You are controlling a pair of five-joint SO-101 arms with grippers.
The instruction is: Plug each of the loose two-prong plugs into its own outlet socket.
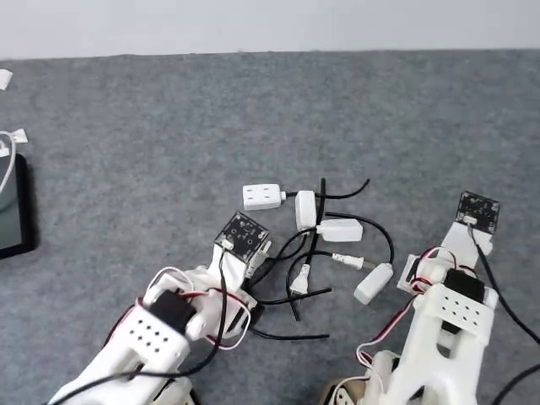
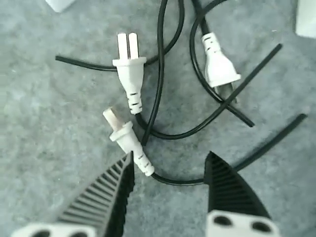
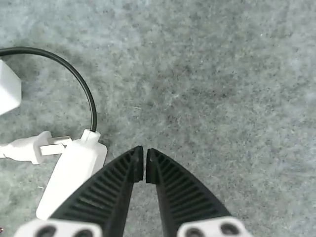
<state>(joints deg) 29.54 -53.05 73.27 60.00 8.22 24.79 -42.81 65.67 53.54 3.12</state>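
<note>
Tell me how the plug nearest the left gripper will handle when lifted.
The plug looks small and moulded, so it is probably light and rigid. Its thin black cord lies close to other cords, so it will likely trail limply and may snag them. The ribbed neck near the open left gripper should give some grip.

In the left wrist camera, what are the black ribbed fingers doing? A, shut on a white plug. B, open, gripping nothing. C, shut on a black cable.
B: the fingers of the left gripper stand partly open, and the white two-prong plug lies loose on the grey carpet beside one.
</note>
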